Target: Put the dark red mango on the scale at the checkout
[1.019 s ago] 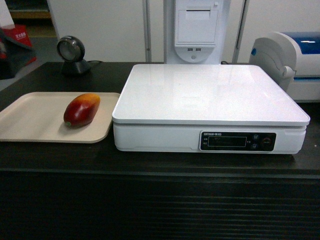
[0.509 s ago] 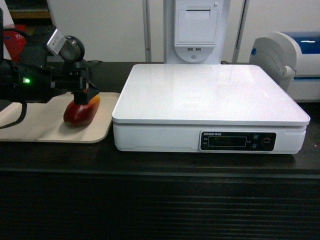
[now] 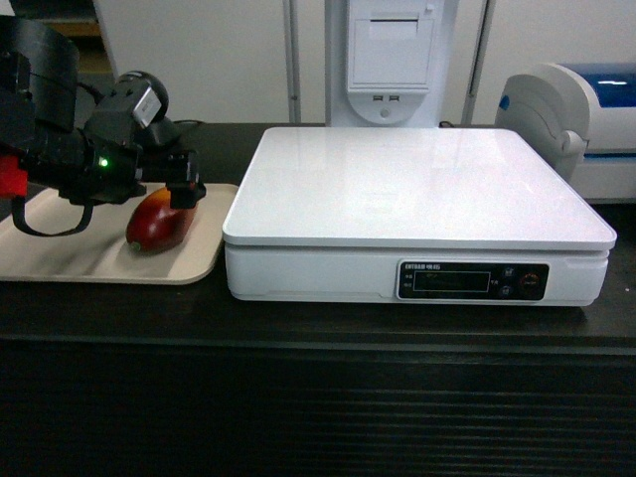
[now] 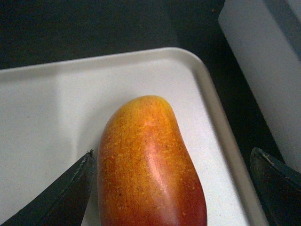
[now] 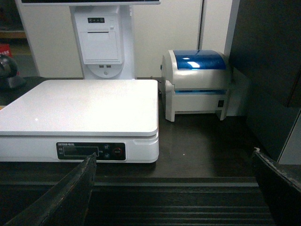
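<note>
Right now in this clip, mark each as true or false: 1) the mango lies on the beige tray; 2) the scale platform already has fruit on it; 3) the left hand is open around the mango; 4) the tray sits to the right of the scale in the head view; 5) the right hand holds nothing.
1) True: the dark red mango lies on the beige tray.
2) False: the scale platform is bare.
3) True: the left hand is open, one finger on each side of the mango.
4) False: the tray is left of the scale on the checkout counter.
5) True: the right hand is open and holds nothing, facing the scale's front.
</note>
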